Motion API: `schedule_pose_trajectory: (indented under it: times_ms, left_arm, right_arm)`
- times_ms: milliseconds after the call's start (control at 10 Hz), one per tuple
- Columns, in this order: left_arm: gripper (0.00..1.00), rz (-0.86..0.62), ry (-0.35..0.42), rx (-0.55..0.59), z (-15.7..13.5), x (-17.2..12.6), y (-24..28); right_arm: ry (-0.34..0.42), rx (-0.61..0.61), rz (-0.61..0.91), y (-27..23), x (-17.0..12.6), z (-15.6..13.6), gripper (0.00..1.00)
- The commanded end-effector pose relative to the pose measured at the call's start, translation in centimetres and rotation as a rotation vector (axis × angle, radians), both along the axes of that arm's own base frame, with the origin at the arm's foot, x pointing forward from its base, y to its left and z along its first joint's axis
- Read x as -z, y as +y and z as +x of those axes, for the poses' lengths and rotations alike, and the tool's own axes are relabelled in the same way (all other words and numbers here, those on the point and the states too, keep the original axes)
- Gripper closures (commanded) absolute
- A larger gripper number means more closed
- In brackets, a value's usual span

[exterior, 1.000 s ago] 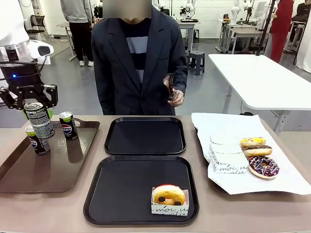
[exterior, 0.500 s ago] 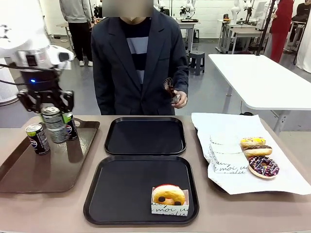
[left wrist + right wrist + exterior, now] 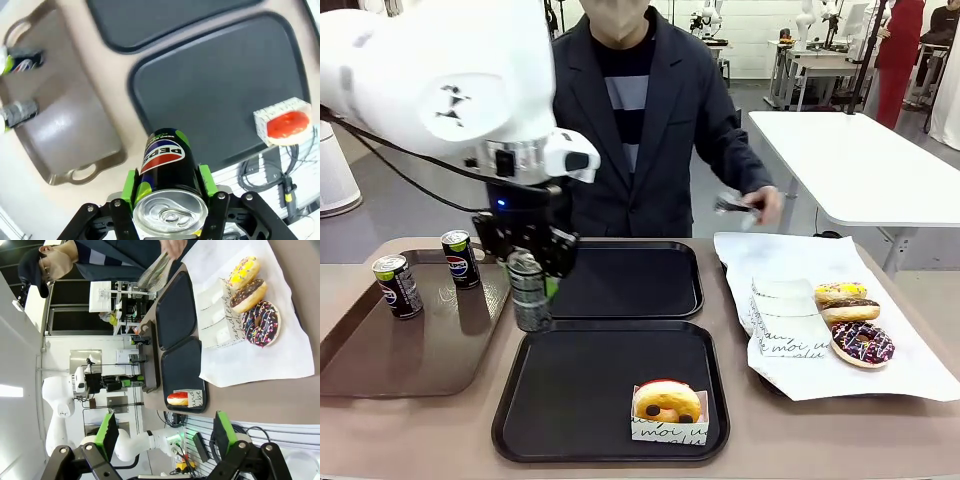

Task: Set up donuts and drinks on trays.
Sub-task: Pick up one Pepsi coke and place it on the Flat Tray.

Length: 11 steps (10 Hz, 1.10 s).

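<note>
Clasping can [image 3: 531,300], left hand [image 3: 528,266] apparently aloft

Bright, even overhead light leaves only soft shadows on the worktop [image 3: 410,440]. The person's hand [image 3: 760,207] is motion-blurred; both wrist views bend at the edges.

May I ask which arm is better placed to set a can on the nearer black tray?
Left: the left gripper grips a can right at that tray's left rim, while the right gripper hangs open and empty.
</note>
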<state>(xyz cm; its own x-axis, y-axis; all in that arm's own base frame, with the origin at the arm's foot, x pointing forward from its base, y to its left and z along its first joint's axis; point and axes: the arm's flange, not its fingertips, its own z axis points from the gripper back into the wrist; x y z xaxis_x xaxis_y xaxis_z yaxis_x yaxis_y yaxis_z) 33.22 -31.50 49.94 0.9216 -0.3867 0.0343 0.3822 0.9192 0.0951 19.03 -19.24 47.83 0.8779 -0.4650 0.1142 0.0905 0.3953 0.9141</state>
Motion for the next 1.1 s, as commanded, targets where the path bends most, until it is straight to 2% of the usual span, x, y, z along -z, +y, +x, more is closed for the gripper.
schedule_pose_trajectory:
  times_ms: [0,200,300,500,600,800,1000]
  left_arm:
    - [0.42,0.008,0.036,0.081,0.4,0.4,-2.6]
    - [0.42,0.002,0.028,0.069,0.2,0.0,-3.1]
    - [0.42,0.006,0.039,0.07,-0.6,1.4,-3.1]
    - [0.42,0.003,0.047,0.077,-0.2,1.6,-3.7]
    - [0.42,-0.061,0.027,0.101,0.4,3.6,-4.1]
    - [0.42,-0.059,-0.054,0.104,1.9,7.1,-5.1]
    - [0.42,-0.075,-0.071,0.097,3.0,9.3,-5.0]
  right_arm:
    - [-0.027,-0.006,0.014,-0.1,0.0,0.2,0.0]
    - [-0.027,-0.006,0.014,-0.1,0.0,0.2,0.0]
    - [-0.027,-0.006,0.014,-0.1,0.0,0.2,0.0]
    - [-0.027,-0.006,0.014,-0.1,0.0,0.2,0.0]
    - [-0.027,-0.006,0.014,-0.1,0.0,0.2,0.0]
    - [-0.027,-0.006,0.014,-0.1,0.0,0.2,0.0]
    - [-0.027,-0.006,0.014,-0.1,0.0,0.2,0.0]
